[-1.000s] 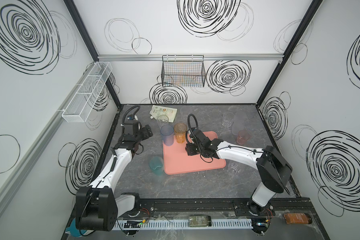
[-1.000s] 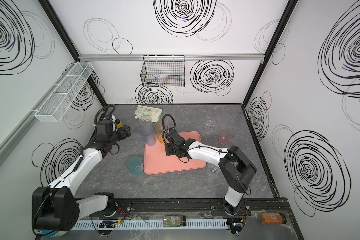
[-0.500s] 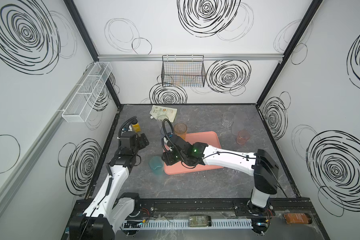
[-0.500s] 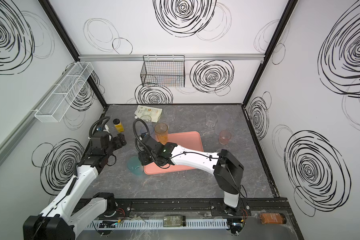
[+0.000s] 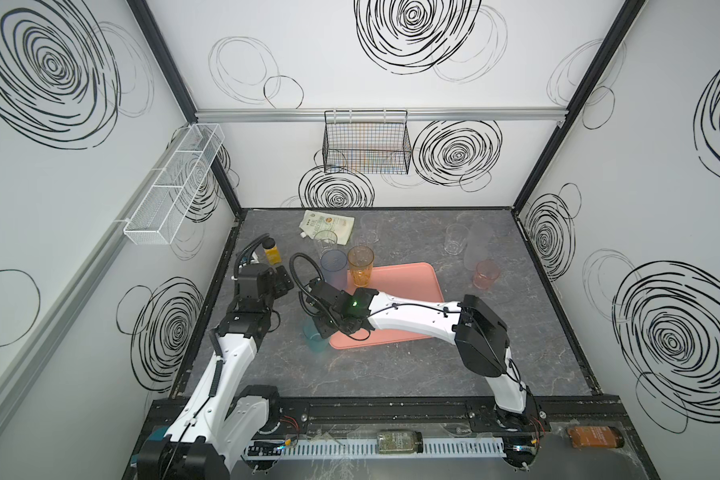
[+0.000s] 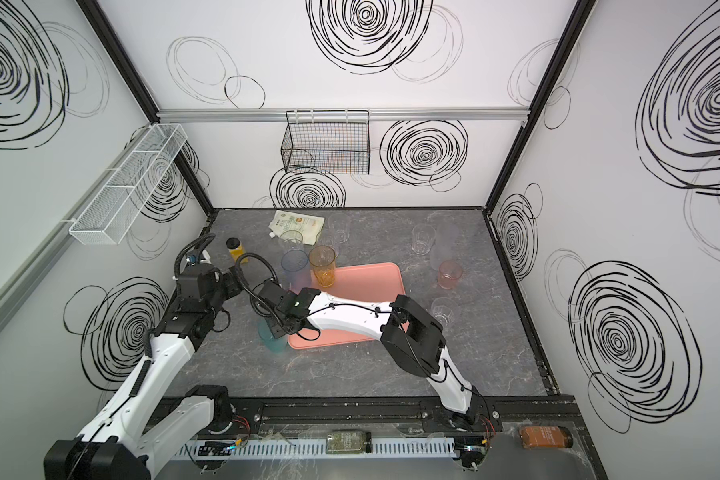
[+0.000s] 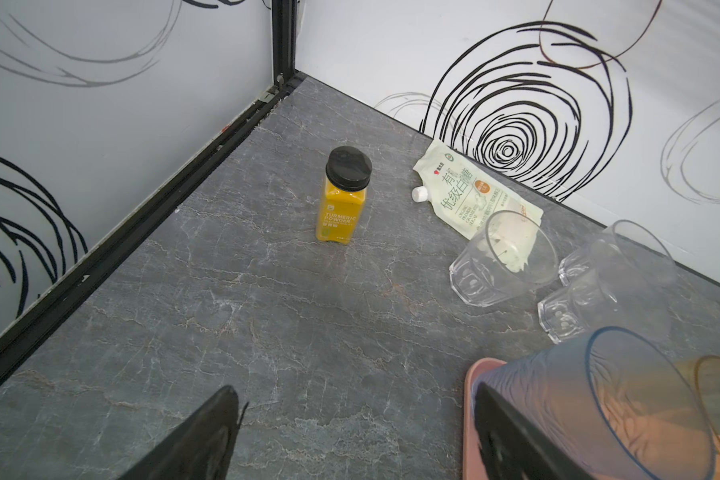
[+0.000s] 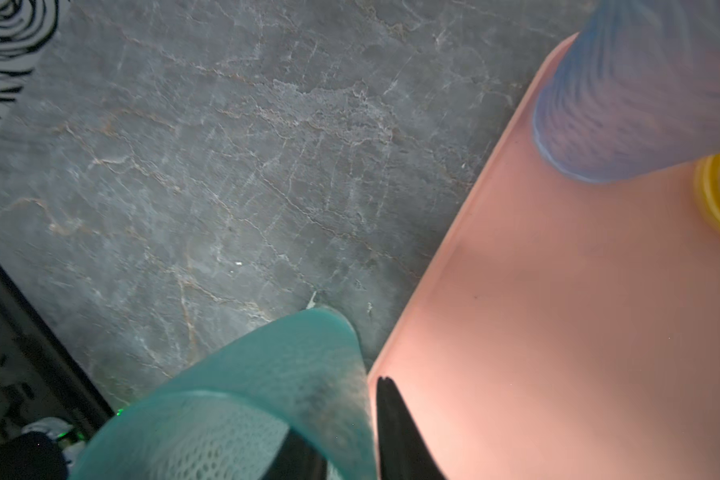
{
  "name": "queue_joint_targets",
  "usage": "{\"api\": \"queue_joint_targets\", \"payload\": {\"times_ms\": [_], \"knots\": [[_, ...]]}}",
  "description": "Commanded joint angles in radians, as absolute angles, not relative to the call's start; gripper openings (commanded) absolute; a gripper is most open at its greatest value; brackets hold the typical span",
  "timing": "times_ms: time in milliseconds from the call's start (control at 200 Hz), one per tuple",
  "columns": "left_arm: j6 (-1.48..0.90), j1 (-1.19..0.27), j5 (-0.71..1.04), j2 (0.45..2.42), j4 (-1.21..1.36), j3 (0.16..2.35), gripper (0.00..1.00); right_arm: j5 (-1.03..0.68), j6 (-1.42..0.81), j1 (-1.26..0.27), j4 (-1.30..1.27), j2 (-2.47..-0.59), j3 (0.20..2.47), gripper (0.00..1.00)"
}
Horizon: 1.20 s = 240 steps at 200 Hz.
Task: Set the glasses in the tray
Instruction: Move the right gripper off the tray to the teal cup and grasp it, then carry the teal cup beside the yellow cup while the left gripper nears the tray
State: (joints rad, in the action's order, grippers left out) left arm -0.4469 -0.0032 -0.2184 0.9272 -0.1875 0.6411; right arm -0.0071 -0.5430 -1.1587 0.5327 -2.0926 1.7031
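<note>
The right jaws pinch the teal glass [image 8: 267, 365] by its wall, so lift it upright over the tray [image 8: 558, 332] rim just beside them, while the left jaws gape empty.

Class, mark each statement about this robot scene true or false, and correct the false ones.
1. The translucent teal tumbler stands inside the salmon-pink rectangular tray. False: it is outside the tray, beside its near-left corner.
2. The tall translucent blue tumbler and the amber tumbler stand on the tray. True.
3. The left gripper holds the yellow black-capped bottle. False: it is open and empty; the bottle stands apart.
4. The right gripper grips the teal tumbler's wall, one finger inside. True.
</note>
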Motion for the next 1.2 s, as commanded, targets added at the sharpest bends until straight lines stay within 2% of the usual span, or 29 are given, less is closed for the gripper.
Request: {"api": "queue_joint_targets", "payload": {"times_ms": [0,180,400,510,725,891,1061,1196], "knots": [[-0.467,-0.017,-0.247,0.912,-0.184,0.644,0.91,0.057,-0.529,-1.174,0.585,-2.063,1.727,0.14],[-0.463,-0.047,-0.27,0.892,-0.227,0.695,0.91,0.041,-0.497,-1.168,0.592,-1.966,1.687,0.04],[-0.402,-0.212,-0.456,0.851,-0.302,0.799,0.9,-0.044,-0.456,-1.087,0.613,-1.768,1.554,0.02],[-0.423,-0.345,-0.533,0.846,-0.312,0.818,0.9,-0.027,-0.425,-1.008,0.668,-1.671,1.46,0.02],[-0.565,-0.703,-0.699,0.866,-0.23,0.753,0.91,-0.009,-0.352,-0.765,0.729,-1.545,1.322,0.02],[-0.618,-0.916,-0.823,0.966,-0.114,0.674,0.92,0.051,-0.329,-0.643,0.647,-1.579,1.271,0.02],[-0.602,-0.951,-0.808,1.09,-0.05,0.663,0.94,0.019,-0.347,-0.566,0.72,-1.781,1.468,0.0],[-0.57,-0.946,-0.823,1.081,-0.009,0.634,0.96,0.031,-0.332,-0.568,0.733,-1.887,1.568,0.0]]}}
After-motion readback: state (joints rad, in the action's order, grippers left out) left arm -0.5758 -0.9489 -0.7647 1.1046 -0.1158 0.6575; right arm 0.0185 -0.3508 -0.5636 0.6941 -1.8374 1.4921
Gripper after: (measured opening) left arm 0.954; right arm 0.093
